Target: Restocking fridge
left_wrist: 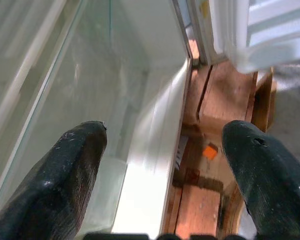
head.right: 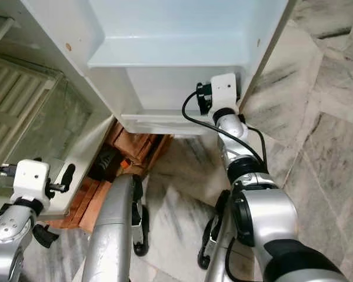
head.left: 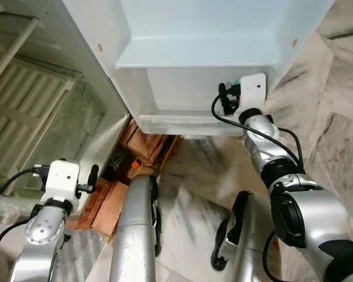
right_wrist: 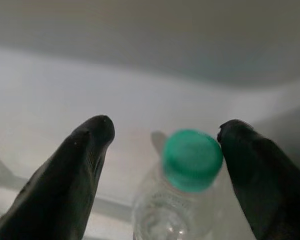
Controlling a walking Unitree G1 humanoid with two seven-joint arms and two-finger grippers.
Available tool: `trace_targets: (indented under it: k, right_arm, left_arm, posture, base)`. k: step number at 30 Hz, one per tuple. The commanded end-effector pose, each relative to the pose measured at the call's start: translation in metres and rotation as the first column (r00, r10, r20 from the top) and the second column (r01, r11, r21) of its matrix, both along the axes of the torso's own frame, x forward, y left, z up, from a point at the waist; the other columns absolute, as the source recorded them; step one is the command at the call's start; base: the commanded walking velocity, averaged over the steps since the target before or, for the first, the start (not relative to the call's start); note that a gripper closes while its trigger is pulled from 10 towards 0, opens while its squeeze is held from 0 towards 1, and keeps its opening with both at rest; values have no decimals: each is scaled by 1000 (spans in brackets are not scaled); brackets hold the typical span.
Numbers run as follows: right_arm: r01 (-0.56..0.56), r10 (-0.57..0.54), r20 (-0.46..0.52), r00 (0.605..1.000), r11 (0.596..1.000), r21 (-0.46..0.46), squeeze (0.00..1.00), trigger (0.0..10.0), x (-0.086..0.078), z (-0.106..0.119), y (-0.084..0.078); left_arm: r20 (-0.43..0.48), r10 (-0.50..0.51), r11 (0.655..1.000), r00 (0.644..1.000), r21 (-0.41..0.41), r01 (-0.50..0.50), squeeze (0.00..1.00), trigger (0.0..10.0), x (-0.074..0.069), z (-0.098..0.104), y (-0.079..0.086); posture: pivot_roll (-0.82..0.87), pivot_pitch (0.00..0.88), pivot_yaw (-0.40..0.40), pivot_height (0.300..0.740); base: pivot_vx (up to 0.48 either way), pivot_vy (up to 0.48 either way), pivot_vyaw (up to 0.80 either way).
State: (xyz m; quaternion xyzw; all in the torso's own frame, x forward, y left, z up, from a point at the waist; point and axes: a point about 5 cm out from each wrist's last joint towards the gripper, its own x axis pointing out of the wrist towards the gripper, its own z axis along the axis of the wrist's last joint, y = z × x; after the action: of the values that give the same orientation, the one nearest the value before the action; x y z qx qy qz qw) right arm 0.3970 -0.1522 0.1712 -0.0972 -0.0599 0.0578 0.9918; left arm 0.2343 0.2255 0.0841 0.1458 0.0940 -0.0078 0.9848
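The open fridge door (head.left: pixel 194 35) spans the top of the head views, its lowest door shelf (head.left: pixel 188 97) white and deep. To the left lies the fridge's interior with a glass shelf (left_wrist: pixel 65 100) and a ribbed drawer (head.left: pixel 23 106). Under the cabinet sit reddish wooden blocks (head.left: pixel 109 202) on the marble floor (head.left: pixel 335 117).

The right gripper (right_wrist: pixel 162 150) reaches into the door shelf; from the head its wrist camera hides what lies between the fingers, but its wrist view shows a clear bottle (right_wrist: pixel 182 200) with a green cap standing between the spread fingers, the cap close against one finger, perhaps touching. The left gripper (left_wrist: pixel 165 165) hovers spread over the cabinet's lower edge, holding nothing.
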Motion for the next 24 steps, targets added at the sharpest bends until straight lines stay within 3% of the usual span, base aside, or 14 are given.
trace_targets:
  k: [1, 7, 14, 16, 19, 21, 22, 23, 24]
  right_arm:
    - [-16, 17, 61, 998, 1000, -26, 1000, 10000, 2, 15, -1]
    - [-88, 90, 70, 994, 996, -19, 1000, 10000, -2, 15, 3]
    - [-131, 131, 14, 991, 991, -17, 1000, 10000, -11, -3, 3]
    - [-173, 172, -7, 985, 985, -28, 1000, 10000, -21, -19, 6]
    - [-170, 172, -33, 985, 985, 40, 1000, 10000, -55, -52, 7]
    - [-163, 165, -26, 986, 985, 52, 1000, 10000, -60, -56, 7]
    - [-123, 125, -11, 992, 987, 107, 698, 10000, -72, -62, 7]
    - [-106, 108, -8, 994, 987, 123, 698, 10000, -76, -64, 7]
    - [-78, 78, 5, 997, 987, 137, 0, 10000, -81, -65, 6]
  left_arm:
    - [-28, 13, 1000, 1000, 13, -13, 0, 10000, -2, -8, 3]
    - [12, 3, 1000, 1000, 12, -3, 0, 10000, 17, -5, 3]
    - [28, -16, 1000, 999, -2, 16, 0, 10000, 33, -4, -2]
    - [27, -24, 999, 999, -20, 25, 0, 10000, 37, -7, -5]
    - [35, -50, 998, 998, -40, 51, 0, 10000, 37, -14, -14]
    - [37, -51, 997, 998, -51, 53, 0, 10000, 37, -14, -16]
    - [51, -48, 996, 998, -77, 52, 0, 10000, 38, -14, -19]
    - [55, -46, 995, 997, -87, 50, 0, 10000, 38, -14, -20]
    - [63, -43, 994, 997, -96, 49, 0, 10000, 39, -14, -22]
  posture:
    - [190, 209, 93, 580]
    - [161, 151, 91, 580]
    - [116, 90, 94, 580]
    - [73, 57, 104, 580]
    - [57, 13, 90, 580]
    - [51, 3, 85, 580]
    - [44, 0, 81, 580]
    - [41, 0, 79, 580]
    - [36, 0, 73, 580]
  base:
    - [0, 0, 0]
    - [0, 0, 0]
    - [0, 0, 0]
    - [0, 0, 0]
    - [0, 0, 0]
    - [0, 0, 0]
    - [0, 0, 0]
    - [0, 0, 0]
    - [0, 0, 0]
